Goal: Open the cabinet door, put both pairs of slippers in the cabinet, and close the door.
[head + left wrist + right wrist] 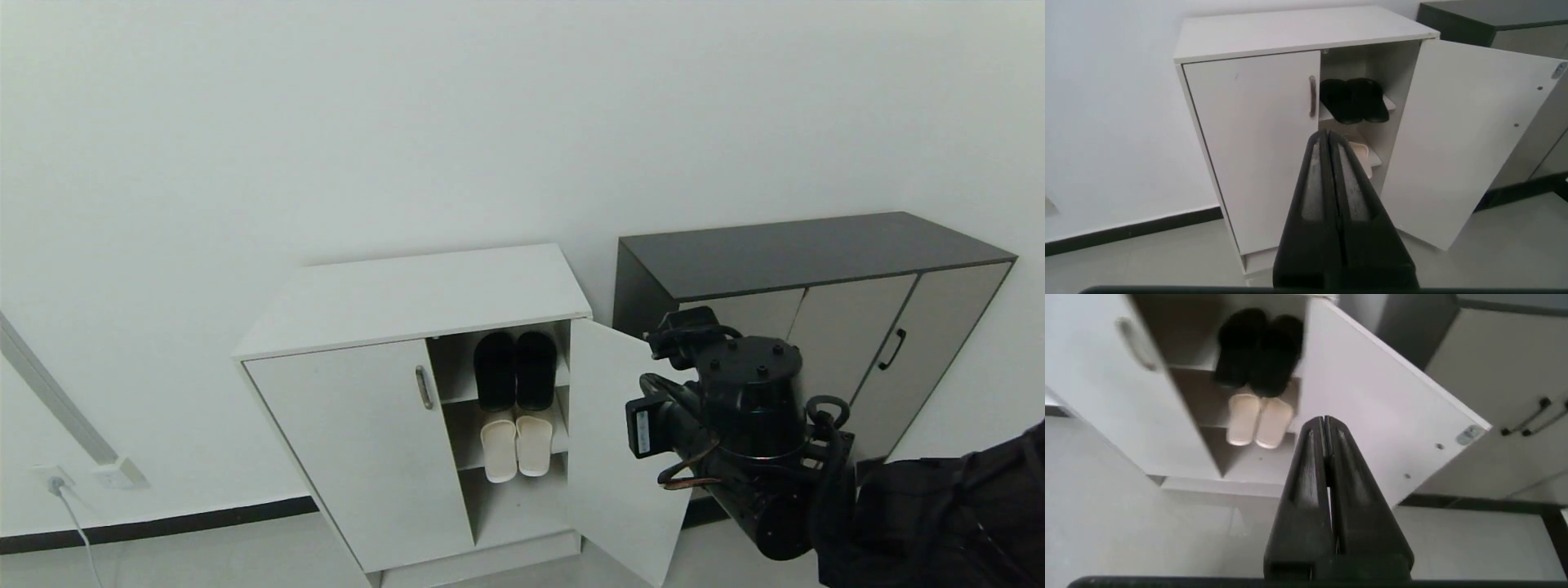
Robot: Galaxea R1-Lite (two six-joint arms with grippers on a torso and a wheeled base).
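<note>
Left end effector (1328, 140): fingers pressed together, holding nothing, pointed at the white cabinet (412, 298).
Left door (359, 441): closed, its handle (424, 387) at the inner edge.
Black slippers (516, 369): side by side on the upper shelf inside.
Cream slippers (516, 445): side by side on the shelf below.
Right door (612, 441): swung wide open, inner face showing.
Right end effector (1325, 425): fingers closed and empty, near the door's free edge.
Step in hand: both pairs are in, so closing is what's left. Bring the closed fingers round to the outer face near the free edge, then push in an arc until flush with the left door. Check that the heels clear it.
Floor (245, 555): pale and smooth, with a black skirting (163, 523).
Room: plain white wall, a socket (51, 478) low at the left, a dark-topped cabinet (816, 245) at the right.
</note>
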